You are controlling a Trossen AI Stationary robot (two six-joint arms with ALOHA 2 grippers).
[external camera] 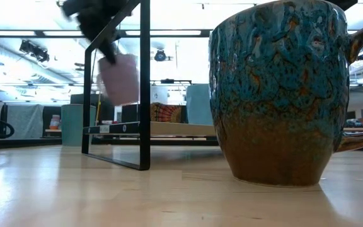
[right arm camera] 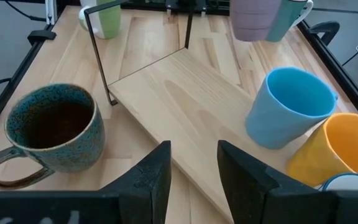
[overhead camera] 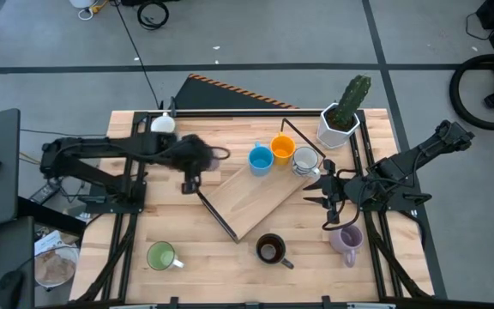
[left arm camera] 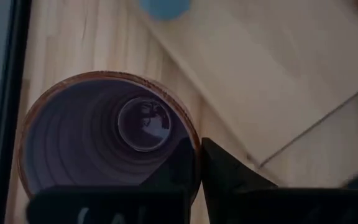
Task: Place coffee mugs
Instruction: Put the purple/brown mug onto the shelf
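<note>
My left gripper (overhead camera: 191, 180) hangs over the table's left-centre, shut on a lilac mug (left arm camera: 104, 143). The low view shows this mug (external camera: 120, 79) in the air. My right gripper (overhead camera: 328, 194) is open and empty at the slanted wooden board's (overhead camera: 256, 196) right end. The blue mug (overhead camera: 261, 158), orange mug (overhead camera: 282, 148) and silvery-white mug (overhead camera: 305, 161) stand on the board's far end. The dark brown mug (overhead camera: 271, 249), green mug (overhead camera: 161, 256), a second lilac mug (overhead camera: 346, 240) and the white mug (overhead camera: 163, 123) stand on the table. My left gripper holds the lilac mug by its rim (left arm camera: 192, 144), one finger (left arm camera: 176, 174) inside the mug and one (left arm camera: 229, 177) outside. The fingers come from above, pointing down. The mug hangs upright below them, mouth up, lifted clear of the table.
A thin black metal frame (overhead camera: 217, 215) stands at the board's left end and shows upright in the low view (external camera: 145, 82). The white faceted cactus pot (overhead camera: 340, 124) stands at the far right. The dark mug (external camera: 282, 94) fills the low view's right.
</note>
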